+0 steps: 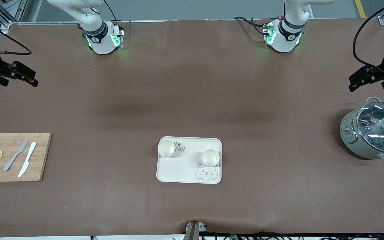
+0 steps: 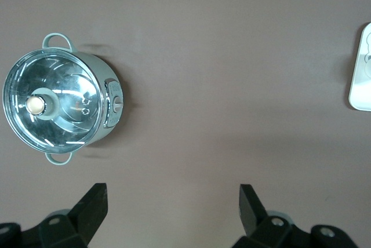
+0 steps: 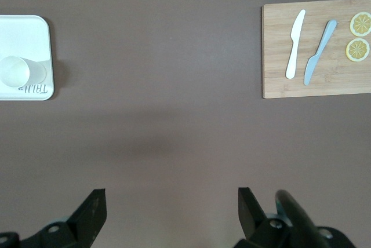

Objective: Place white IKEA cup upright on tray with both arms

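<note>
Two white cups [image 1: 166, 148] stand upright on the lettered tray [image 1: 185, 173]; left tool [image 2: 173, 213] and right tool [image 3: 172, 213] hover, fingers spread.

Tray [image 1: 189, 166] lettering partly hidden by cup [image 1: 166, 148] on it, not clearly legible. Left wrist view: tray cut off by frame edge. Right pincer [image 1: 25, 77] & left pincer [image 1: 357, 83] arms cropped at front view's sides. Cooker [image 1: 373, 131] clipped at edge.
</note>
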`<state>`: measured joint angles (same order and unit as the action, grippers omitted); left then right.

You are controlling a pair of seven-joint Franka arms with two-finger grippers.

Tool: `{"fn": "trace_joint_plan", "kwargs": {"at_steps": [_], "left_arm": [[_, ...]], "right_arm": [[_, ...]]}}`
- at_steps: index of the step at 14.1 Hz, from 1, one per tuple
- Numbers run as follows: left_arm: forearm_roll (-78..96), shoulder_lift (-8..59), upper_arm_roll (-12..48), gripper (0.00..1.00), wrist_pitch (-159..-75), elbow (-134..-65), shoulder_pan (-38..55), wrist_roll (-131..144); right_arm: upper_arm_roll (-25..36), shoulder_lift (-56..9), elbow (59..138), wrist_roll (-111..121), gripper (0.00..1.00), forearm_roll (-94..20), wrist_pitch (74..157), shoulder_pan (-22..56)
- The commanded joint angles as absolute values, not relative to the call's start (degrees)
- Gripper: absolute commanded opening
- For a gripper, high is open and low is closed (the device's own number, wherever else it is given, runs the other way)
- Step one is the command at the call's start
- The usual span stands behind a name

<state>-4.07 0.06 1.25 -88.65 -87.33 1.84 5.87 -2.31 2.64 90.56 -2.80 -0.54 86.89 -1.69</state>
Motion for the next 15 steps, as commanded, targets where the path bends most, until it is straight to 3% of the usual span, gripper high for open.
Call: {"fn": "trace_joint_plan", "kwargs": {"at_steps": [1, 15], "left_arm": [[-2.4, -0.4, 1.2, 1.00, -87.7, -86.7, 1.6, 4.4], [0.6, -0.4, 1.5, 1.00, -85.7, -84.6, 2.2, 4.6]], "right_arm": [[-3.1, 2.2, 89.2, -2.1, 1.00, 0.5, 86.2, -2.3], [-3.0, 2.1, 89.3, 0.3, 1.00, 0.4, 86.1, -2.5]]}}
